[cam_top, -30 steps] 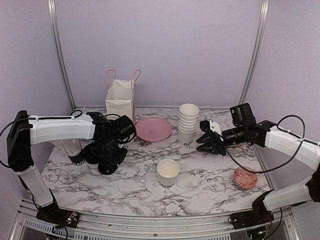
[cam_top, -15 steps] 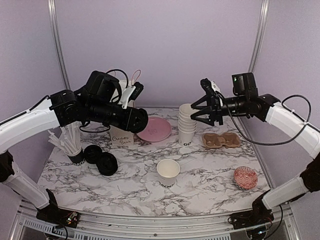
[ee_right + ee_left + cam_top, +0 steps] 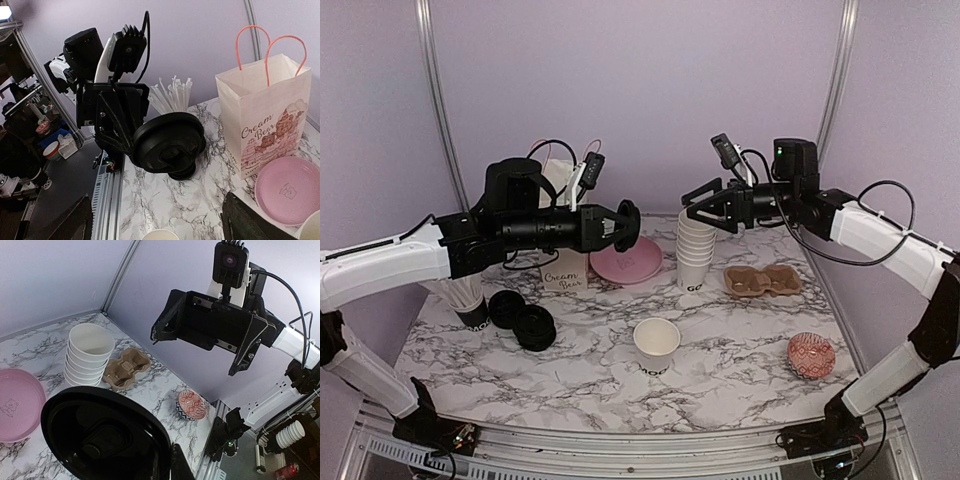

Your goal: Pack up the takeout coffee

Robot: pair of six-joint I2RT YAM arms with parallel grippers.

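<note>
Currently I have both arms raised off the tabletop. My left jaws are clamped on a black lid, holding it on edge in the air above the pink plate, between the bag and the stack of empty cups. On the left wrist feed the lid's hollow underside fills the bottom of the view. On the right wrist feed its top faces the camera, and the jaws pinch it at the rim on the left side of that view. My right jaws stand wide apart with nothing between them. They hang in the air over the stack and point toward the lid, with a clear gap to it.

The cup stands upright and uncovered on the tabletop, near the front middle and well apart from both sets of jaws (black lettering shows low on its wall). Two spare lids lie just beside each other at the left, next to the straw cup. A brown cardboard carrier lies flat just right of the stack. A small red patterned bowl sits near the right front edge. I cannot tell whether anything is inside the bag.
</note>
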